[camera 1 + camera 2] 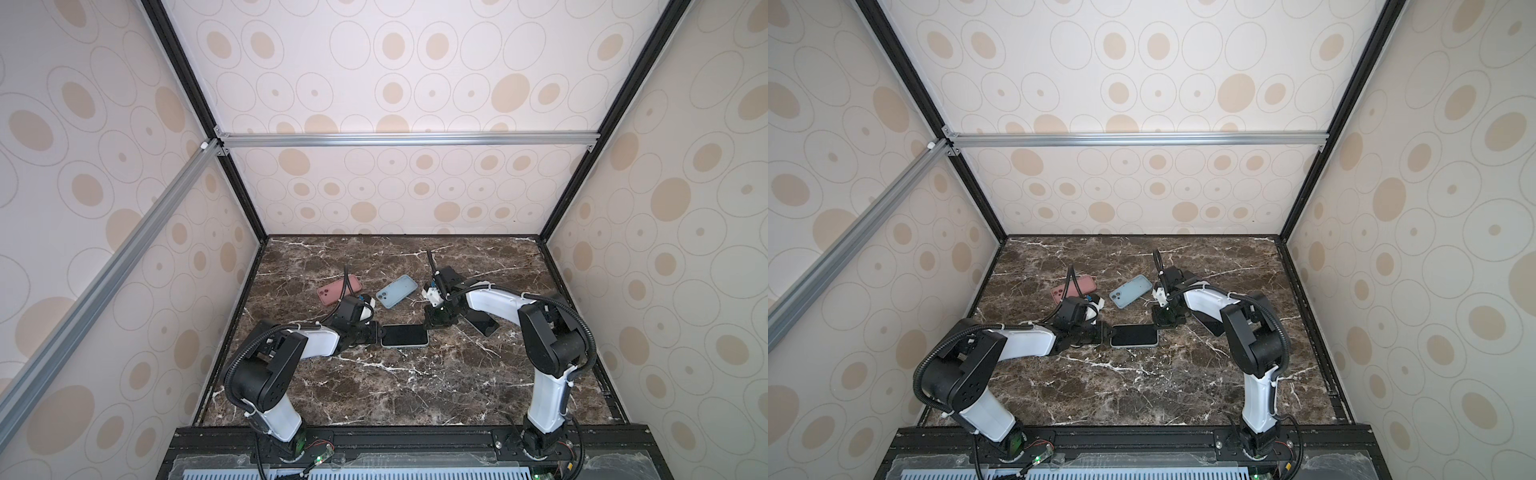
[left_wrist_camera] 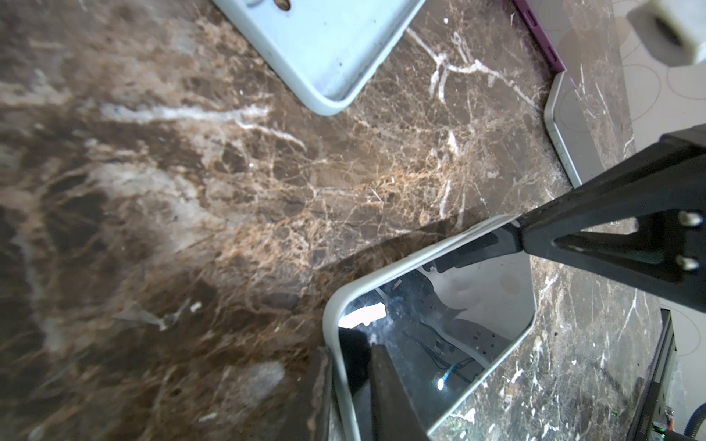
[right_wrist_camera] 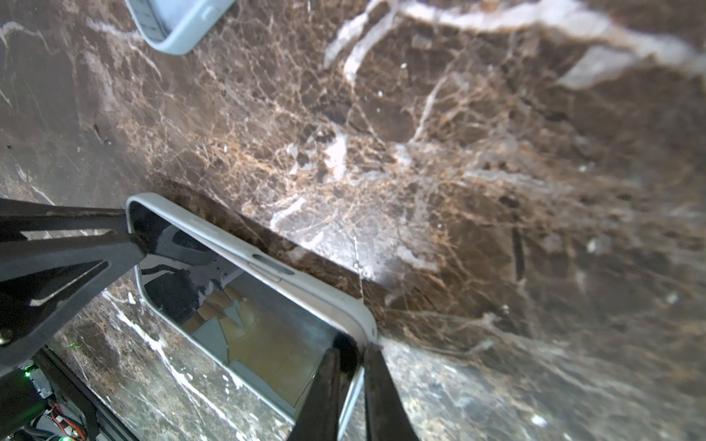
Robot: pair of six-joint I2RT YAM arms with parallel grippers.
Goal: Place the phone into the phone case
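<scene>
Gripping the phone [image 1: 404, 335] on the worktop [image 1: 415, 395]: left pincer [image 1: 379, 333] clamps one end, right pincer [image 1: 427, 326] clamps the far corner.

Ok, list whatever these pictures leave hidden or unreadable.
- Pink case: in both top views the left arm's cable crosses it, so whether it is empty is unclear.
- Dark phone: top views, mostly under the right arm.
- Blue case: both wrist views, cut off by the frame edge.
- Phone: underside faces away in every view. Its pale rim could be a case or its own frame.
- Left gripper: top views, fingers too small and dark to separate.
</scene>
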